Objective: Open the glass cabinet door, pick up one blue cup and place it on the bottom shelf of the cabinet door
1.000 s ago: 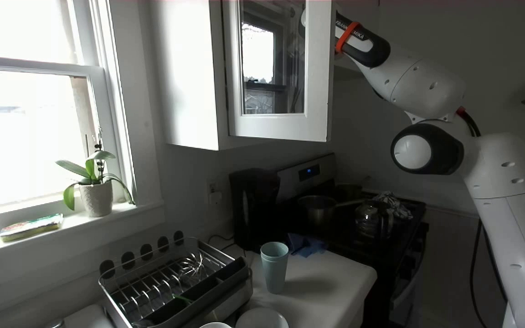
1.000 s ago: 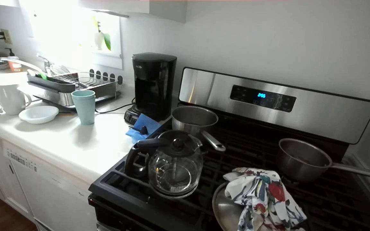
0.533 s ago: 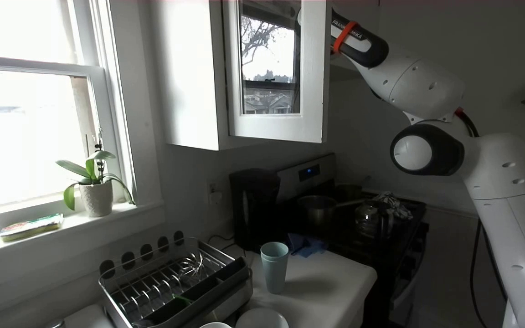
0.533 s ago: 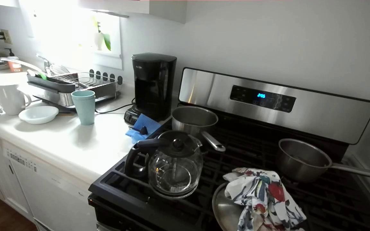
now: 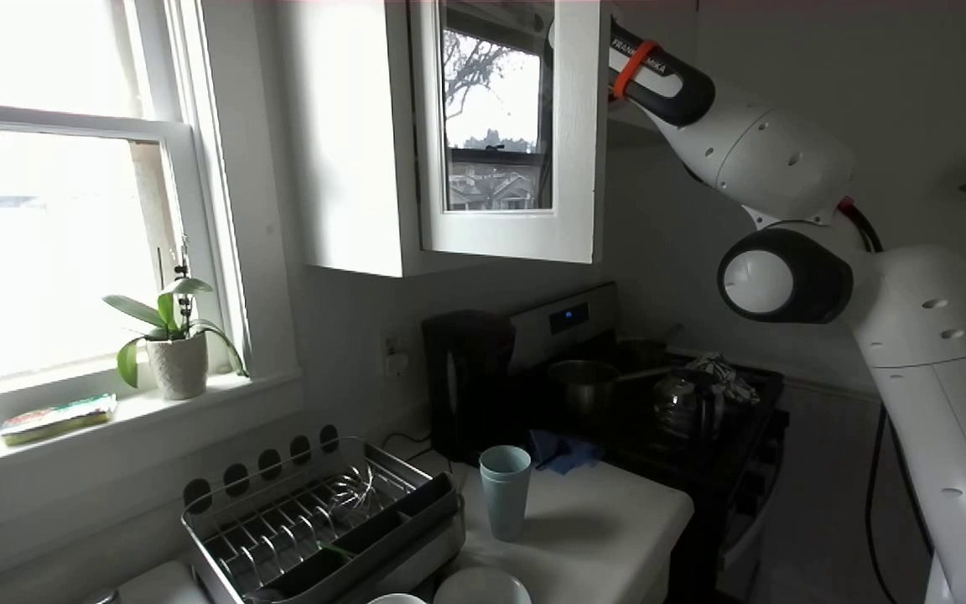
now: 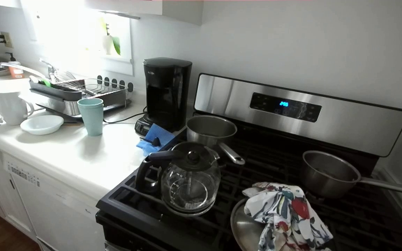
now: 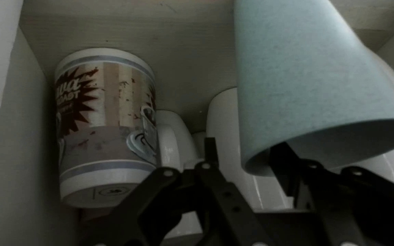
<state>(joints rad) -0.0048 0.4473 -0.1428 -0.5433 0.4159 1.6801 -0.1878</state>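
Observation:
The white-framed glass cabinet door [image 5: 516,233] stands swung out from its cabinet, with the window mirrored in its pane. Behind it my hand is hidden in this exterior view. The pale blue cup [image 7: 299,78] fills the upper right of the wrist view, its mouth toward my gripper [image 7: 245,145]. One finger [image 7: 282,160] reaches inside the cup's mouth; the opposite finger [image 7: 211,152] is outside, apart from the cup's wall. My gripper is partly open around that rim. A flat pale board [image 7: 190,51] lies behind the cups; whether it is the bottom shelf, I cannot tell.
A printed mug [image 7: 104,112] stands beside the cabinet's side wall [image 7: 9,130], with white mugs [image 7: 226,136] close behind the jaws. On the counter are a deeper blue cup [image 5: 506,495] and a dish rack [image 5: 324,512]. A glass carafe [image 6: 190,184] and pots occupy the stove.
During the first half second the door's free edge shifted slightly left and its reflection changed; the arm moved a little left too. Since then both look still. The counter items stayed put.

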